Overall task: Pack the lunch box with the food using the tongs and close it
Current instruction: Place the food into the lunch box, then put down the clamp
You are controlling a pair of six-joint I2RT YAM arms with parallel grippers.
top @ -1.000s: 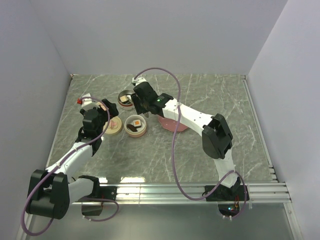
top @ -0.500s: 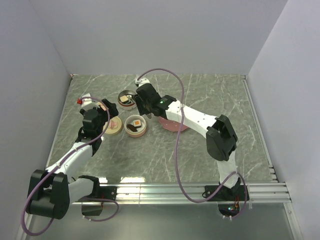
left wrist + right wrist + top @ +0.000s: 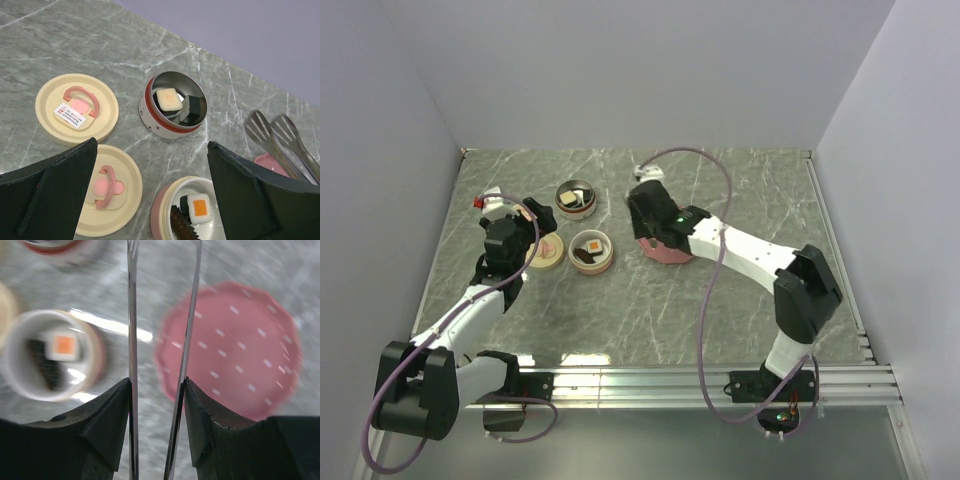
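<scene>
Over the last second the right gripper (image 3: 156, 385) had swung from above the steel tin (image 3: 160, 127) toward 3 o'clock, ending over the 11 o'clock rim of the pink plate (image 3: 235, 345). It stayed clamped on the tongs (image 3: 272, 131), whose 2 tips stood narrowly apart with nothing between them. The food (image 3: 169, 99) sat packed: 2 pieces in the tin, at 10 o'clock on the table, and 2 more in the white bowl (image 3: 170, 192) just toward 6 o'clock of it. The plate's visible part showed no piece, which suggested loading was finished or nearly so. The left gripper (image 3: 152, 146) hung wide open above the 2 lids (image 3: 77, 107), probably the next things to fit.
</scene>
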